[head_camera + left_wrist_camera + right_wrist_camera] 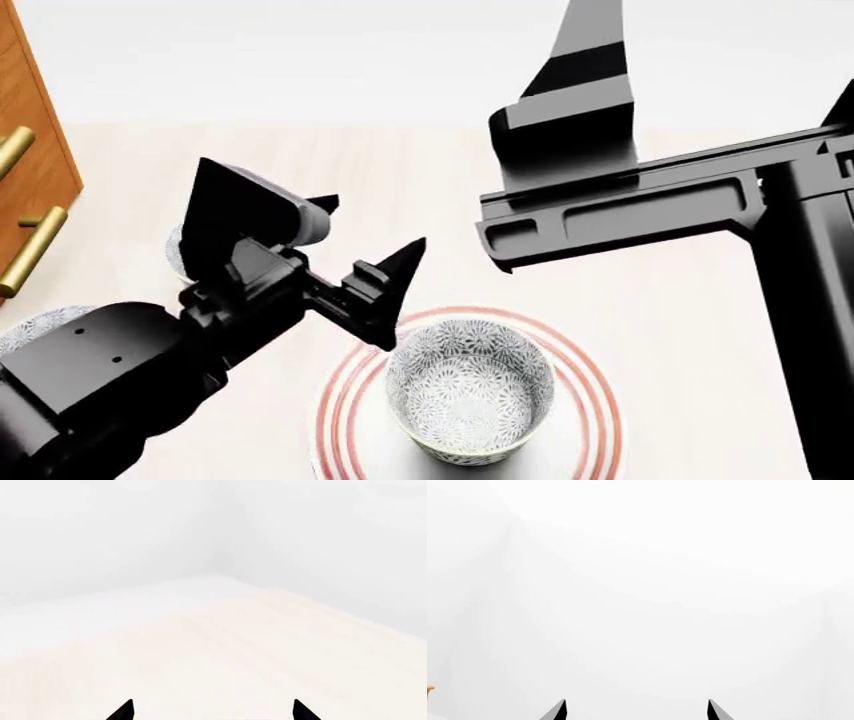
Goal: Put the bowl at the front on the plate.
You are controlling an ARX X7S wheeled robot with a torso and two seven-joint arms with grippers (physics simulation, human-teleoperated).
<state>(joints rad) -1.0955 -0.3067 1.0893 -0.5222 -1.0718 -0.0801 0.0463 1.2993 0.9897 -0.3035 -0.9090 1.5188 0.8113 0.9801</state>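
While the arms hang over the pale wood surface, here's how it looks:

Bowl: the patterned bowl sits upright on the plate, roughly in its middle, nothing gripping it.
Plate: flat on the surface, red rings showing around the bowl on all the sides you can see.
Left hand: the left hand hovers just up and left of the bowl in the head view, fingers spread wide, holding nothing. Its wrist camera shows two black fingertips far apart over bare wood.
Right hand: the right hand is spread wide too, empty, and its camera sees only white past the tips.
Other bowls: one bowl peeks out at the left edge, another is mostly hidden behind the left arm.
Cabinet: a wooden cabinet with brass handles stands far left.
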